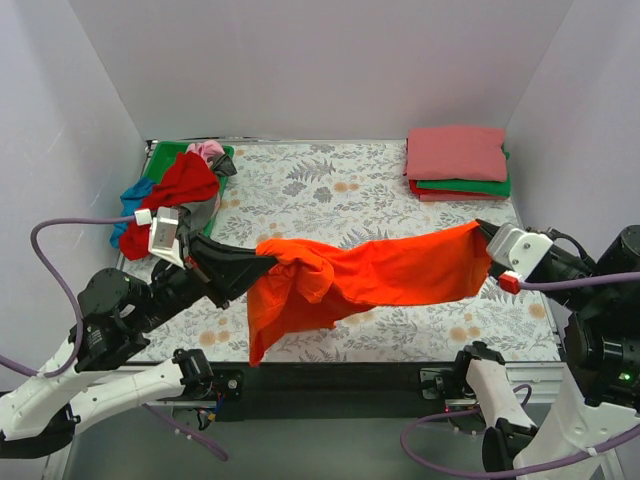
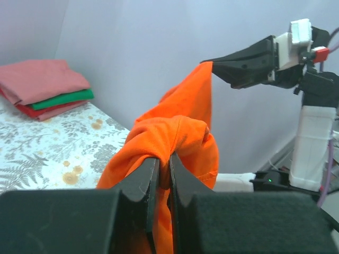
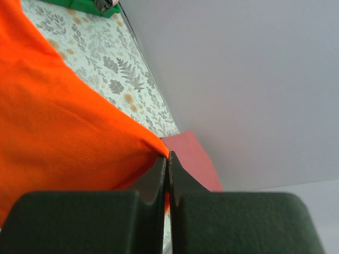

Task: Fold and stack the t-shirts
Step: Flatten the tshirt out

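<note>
Over the desk (image 1: pixel 330 190): orange shirt (image 1: pixel 400 268) is held up and stretched between the two arms, with the slack hanging low near the front edge.
Left claw (image 1: pixel 262 262): pressed together on a bunched wad at the shirt's left end, lots of fabric drooping below it.
Right claw (image 1: pixel 482 232): pinching the shirt's right-end corner, cloth pulled taut there.
Long axis: runs left to right, about parallel to the near edge.
Direction: from each claw the shirt lies inward, toward the middle. The left end looks like the messy one, so I'd guess that side needs sorting before it gets laid down.
Folded stack (image 1: pixel 457 160): far right corner, closer to the right arm.
Loose pile (image 1: pixel 180 185): far left corner, near the left arm.
</note>
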Robot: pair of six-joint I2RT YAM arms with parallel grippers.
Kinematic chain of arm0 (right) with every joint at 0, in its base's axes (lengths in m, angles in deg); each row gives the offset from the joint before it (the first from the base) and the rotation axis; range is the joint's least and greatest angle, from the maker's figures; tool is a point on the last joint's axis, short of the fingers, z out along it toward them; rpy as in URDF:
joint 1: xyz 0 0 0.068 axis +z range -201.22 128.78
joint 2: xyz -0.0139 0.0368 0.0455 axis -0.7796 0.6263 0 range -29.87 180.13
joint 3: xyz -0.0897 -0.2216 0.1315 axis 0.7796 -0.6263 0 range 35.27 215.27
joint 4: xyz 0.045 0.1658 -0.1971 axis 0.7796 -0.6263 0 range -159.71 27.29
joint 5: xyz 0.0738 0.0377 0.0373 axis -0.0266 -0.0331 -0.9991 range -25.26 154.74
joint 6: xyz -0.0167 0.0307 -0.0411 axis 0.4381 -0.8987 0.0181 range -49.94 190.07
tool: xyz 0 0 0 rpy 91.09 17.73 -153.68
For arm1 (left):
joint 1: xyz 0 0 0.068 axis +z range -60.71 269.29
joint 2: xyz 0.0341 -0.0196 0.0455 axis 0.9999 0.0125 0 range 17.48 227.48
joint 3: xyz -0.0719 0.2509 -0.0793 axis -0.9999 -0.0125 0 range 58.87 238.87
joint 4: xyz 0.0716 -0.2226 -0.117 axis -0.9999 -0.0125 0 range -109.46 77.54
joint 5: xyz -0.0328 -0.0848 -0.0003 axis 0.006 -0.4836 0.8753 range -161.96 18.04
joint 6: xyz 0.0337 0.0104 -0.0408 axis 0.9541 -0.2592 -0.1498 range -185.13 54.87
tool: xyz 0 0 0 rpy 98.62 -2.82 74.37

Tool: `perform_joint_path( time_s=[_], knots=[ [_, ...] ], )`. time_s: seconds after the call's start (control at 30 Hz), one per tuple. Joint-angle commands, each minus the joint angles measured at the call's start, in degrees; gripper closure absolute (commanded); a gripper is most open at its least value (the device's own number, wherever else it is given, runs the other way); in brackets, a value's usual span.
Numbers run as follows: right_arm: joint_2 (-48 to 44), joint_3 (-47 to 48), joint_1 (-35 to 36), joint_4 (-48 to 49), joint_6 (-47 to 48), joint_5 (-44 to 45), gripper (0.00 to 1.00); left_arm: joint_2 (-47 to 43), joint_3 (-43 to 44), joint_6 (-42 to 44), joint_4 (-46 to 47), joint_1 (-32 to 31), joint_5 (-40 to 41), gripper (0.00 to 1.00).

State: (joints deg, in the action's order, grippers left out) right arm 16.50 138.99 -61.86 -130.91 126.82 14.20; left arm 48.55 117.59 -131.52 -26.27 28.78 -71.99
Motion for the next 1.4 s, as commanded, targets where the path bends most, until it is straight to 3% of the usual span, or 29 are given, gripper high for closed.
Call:
perform_joint_path(
  time_s=[0.0,0.1,0.23,0.37,0.43,0.47,0.5,0.57,0.7,0.73,0.77,0.83,0.87,0.9,0.97,1.03,1.1,1.2,1.33,1.37],
  knots=[
    [2.67,-4.21,-0.70,1.66,-3.65,-1.92,0.99,0.05,-1.49,0.47,-1.50,-0.22,7.72,1.00],
    [3.73,-9.22,-0.70,6.14,-6.30,-4.11,0.99,0.04,-7.02,-1.19,1.57,-0.22,14.25,1.00],
    [6.00,-22.99,-0.62,15.71,-12.09,-6.93,0.99,2.93,-13.53,-4.27,5.18,-0.13,24.43,1.00],
    [10.22,-32.52,0.52,28.52,-18.42,-5.28,0.99,8.82,-18.28,-6.03,8.87,2.75,28.08,1.00],
    [13.90,-34.80,4.81,32.94,-22.18,1.12,0.99,13.21,-20.39,-9.61,12.03,12.92,22.13,1.00],
    [15.49,-35.95,6.75,34.96,-22.91,3.85,0.99,17.14,-21.18,-11.37,13.44,18.36,9.91,1.00],
    [19.07,-36.22,10.33,37.85,-23.61,8.40,0.99,19.62,-22.93,-13.13,17.89,29.46,3.96,1.00],
    [23.74,-34.39,14.39,39.98,-26.24,11.51,0.99,29.42,-23.39,-17.89,25.53,41.19,-9.98,1.00],
    [38.41,-22.65,16.34,42.19,-33.45,20.98,0.99,51.76,-14.36,-20.01,29.72,49.43,-25.84,1.00],
    [44.19,-19.12,16.78,42.10,-35.20,22.75,0.88,56.25,-6.94,-19.66,28.06,50.05,-28.07,0.88],
    [46.77,-16.21,17.13,41.32,-37.05,24.60,0.74,63.17,-3.21,-18.26,25.43,50.83,-29.40,0.58],
    [51.95,-9.28,18.01,38.86,-37.59,28.99,0.51,66.57,2.87,-15.54,17.60,50.93,-27.67,0.45],
    [52.68,-8.37,18.19,38.85,-37.59,30.14,0.48,66.40,5.85,-14.04,16.45,50.93,-26.52,0.42],
    [52.51,-8.01,18.28,38.68,-37.68,32.33,0.47,65.70,7.01,-10.72,14.70,50.93,-25.29,0.30],
    [51.28,-9.67,18.28,38.94,-37.24,34.36,0.36,62.99,9.30,-8.07,11.98,51.02,-21.07,0.29],
    [48.05,-13.26,18.28,39.20,-35.05,34.29,0.35,61.05,11.68,-3.49,8.19,51.02,-18.96,0.29],
    [43.40,-16.43,18.19,37.63,-28.94,25.91,0.33,57.71,11.25,0.19,5.20,50.93,-18.86,0.30],
    [36.72,-25.39,18.63,30.87,-20.57,15.51,0.30,52.44,7.22,2.93,0.11,50.76,-20.44,0.32],
    [29.58,-41.00,18.63,29.18,-16.67,20.73,0.29,41.39,-3.50,2.85,-5.61,47.96,-21.24,0.34],
    [28.18,-41.06,18.20,29.44,-17.28,22.66,0.29,39.35,-5.70,2.32,-6.14,46.72,-20.63,0.34]
  ],
)
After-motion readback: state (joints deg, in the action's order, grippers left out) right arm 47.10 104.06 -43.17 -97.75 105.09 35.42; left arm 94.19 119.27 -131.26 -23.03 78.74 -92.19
